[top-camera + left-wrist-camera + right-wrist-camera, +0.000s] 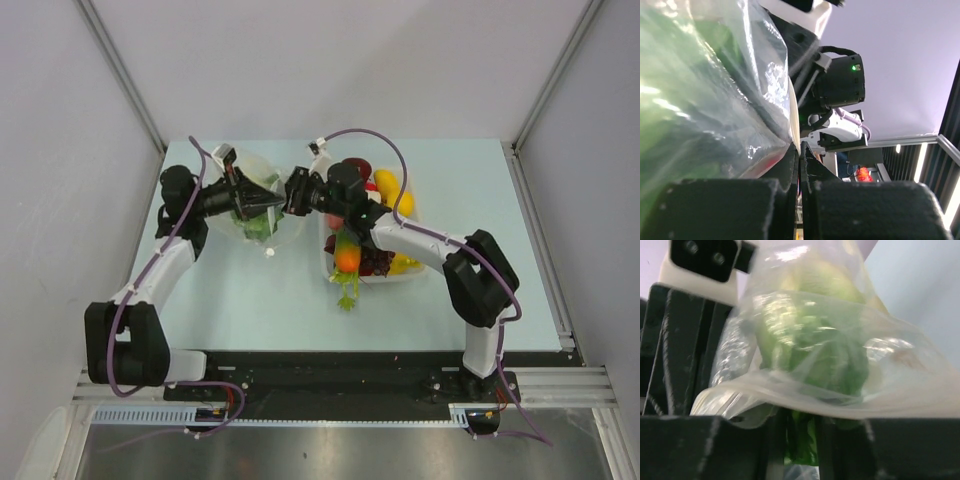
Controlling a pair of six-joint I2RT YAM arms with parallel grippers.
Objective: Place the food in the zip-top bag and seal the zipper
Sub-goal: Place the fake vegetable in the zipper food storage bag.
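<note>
Table (250,300) w/ lettuce (810,355) in bag (900,385)

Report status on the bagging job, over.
Left gripper jaws shut on zip-top bag rim. Right gripper at bag, grip unclear. Lettuce inside; carrot and other food in tray. No obstruction seen.

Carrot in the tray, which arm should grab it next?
Probably the right arm: the carrot and its tray lie beside it, while the left arm has its jaws shut on the zip-top bag.
</note>
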